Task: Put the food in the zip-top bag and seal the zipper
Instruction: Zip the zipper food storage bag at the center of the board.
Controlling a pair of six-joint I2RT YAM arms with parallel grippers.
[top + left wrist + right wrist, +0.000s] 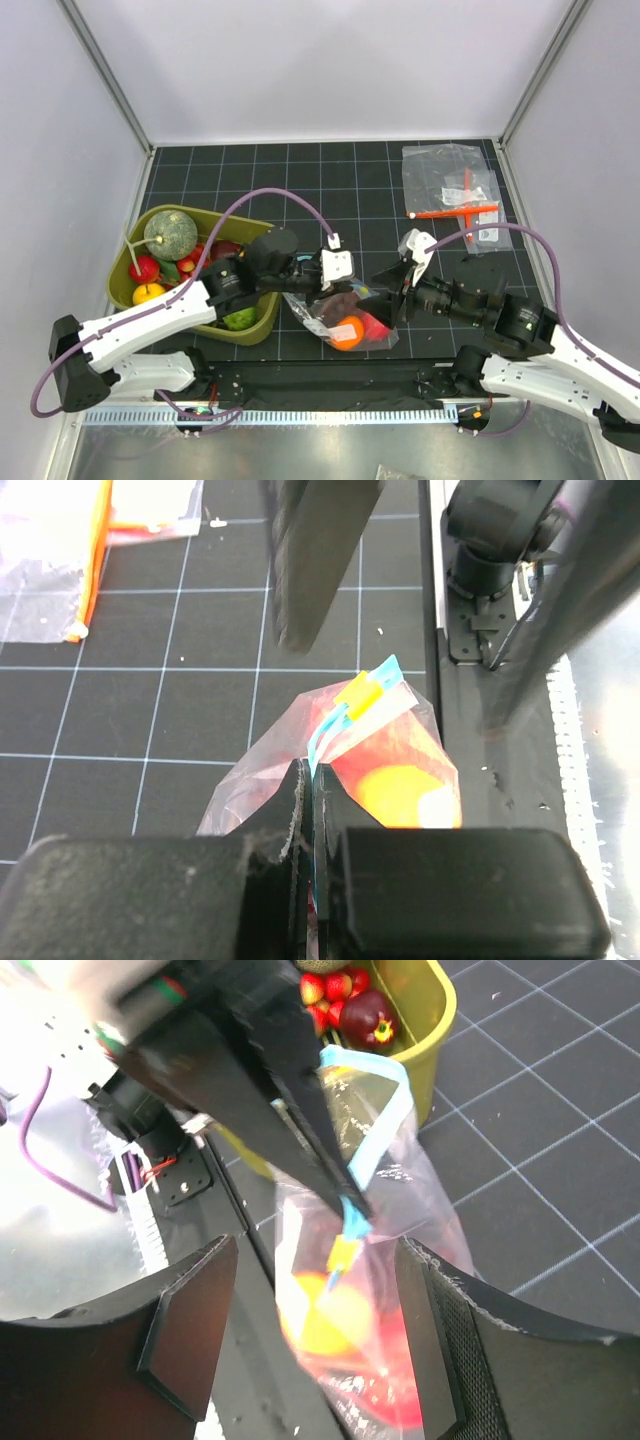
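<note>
Two fingers of the left gripper (pixel 308 780) pinch the zipper (pixel 325 730); the zip-top bag (pixel 420 1220) hangs between the right gripper's (pixel 318 1325) wide-spread fingers.

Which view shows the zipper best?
Right wrist: the zipper shows as a long blue strip running along the mouth of the bag down to a yellow slider. Left wrist shows only a short stretch above the left hand, which pinches it. Top external: only bits of the blue strip and yellow slider show beside the left gripper.
</note>
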